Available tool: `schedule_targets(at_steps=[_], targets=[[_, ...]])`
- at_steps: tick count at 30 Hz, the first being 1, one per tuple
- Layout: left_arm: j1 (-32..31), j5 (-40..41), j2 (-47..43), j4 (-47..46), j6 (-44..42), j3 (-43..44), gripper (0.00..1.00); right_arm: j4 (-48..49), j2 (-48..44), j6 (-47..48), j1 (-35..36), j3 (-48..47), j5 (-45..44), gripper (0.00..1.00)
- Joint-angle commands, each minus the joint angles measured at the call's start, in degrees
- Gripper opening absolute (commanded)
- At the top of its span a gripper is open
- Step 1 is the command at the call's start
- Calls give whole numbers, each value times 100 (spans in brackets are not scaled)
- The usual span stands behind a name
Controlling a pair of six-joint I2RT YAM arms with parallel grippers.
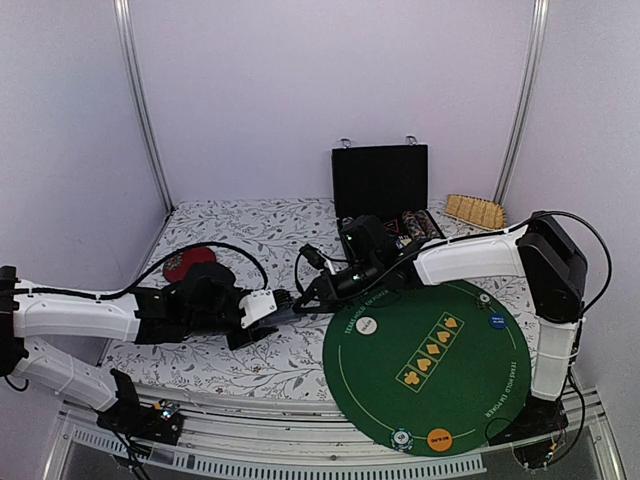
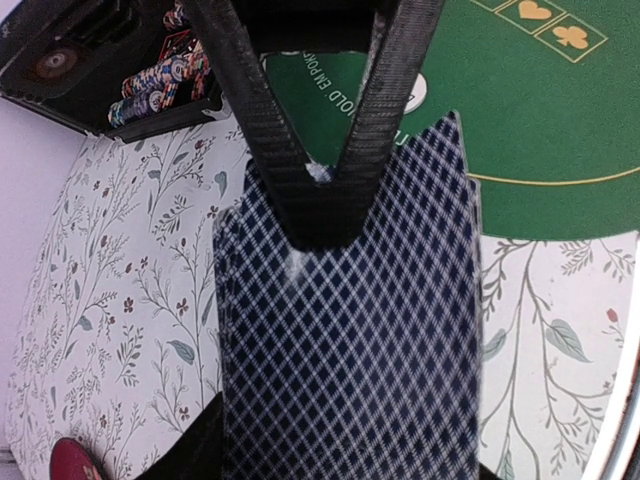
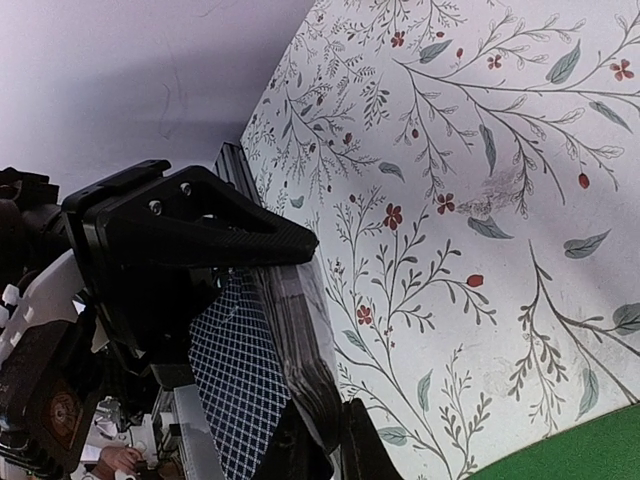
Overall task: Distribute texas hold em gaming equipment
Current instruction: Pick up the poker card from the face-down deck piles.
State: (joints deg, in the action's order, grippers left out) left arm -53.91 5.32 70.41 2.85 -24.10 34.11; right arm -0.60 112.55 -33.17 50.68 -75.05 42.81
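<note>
Left gripper [image 1: 274, 305] is half open around a stack of playing cards [image 2: 350, 340] with blue criss-cross backs. It holds the stack up in the air, just beside the left edge of the round green mat [image 1: 440, 400]. Right gripper [image 2: 320, 192] is on the mat side of the stack, and its two black fingers [image 2: 255, 110] are pressed together on the card edge nearest the mat.
</note>
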Motion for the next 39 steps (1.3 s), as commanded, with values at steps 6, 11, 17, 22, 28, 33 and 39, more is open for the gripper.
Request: schedule_targets(at_steps=[6,11,17,22,28,33,39], targets=[[-26,90,16,-74,17,114,50,-369,-167,262,-22,-146,-116,14],[-23,125,16,-75,10,106,50,-471,-186,259,-22,-174,-179,18],[-28,118,16,-74,-3,105,50,-642,-316,341,-25,-187,-269,24],[-32,110,23,-79,10,112,50,-563,-324,297,-18,-172,-200,28],[-32,98,59,-53,8,114,50,-363,-310,156,-17,-192,14,13],[-37,116,60,-48,-2,114,50,-498,-394,193,-22,-230,-151,6],[-32,144,72,-48,9,122,51,-694,-455,351,-23,-346,-213,3]])
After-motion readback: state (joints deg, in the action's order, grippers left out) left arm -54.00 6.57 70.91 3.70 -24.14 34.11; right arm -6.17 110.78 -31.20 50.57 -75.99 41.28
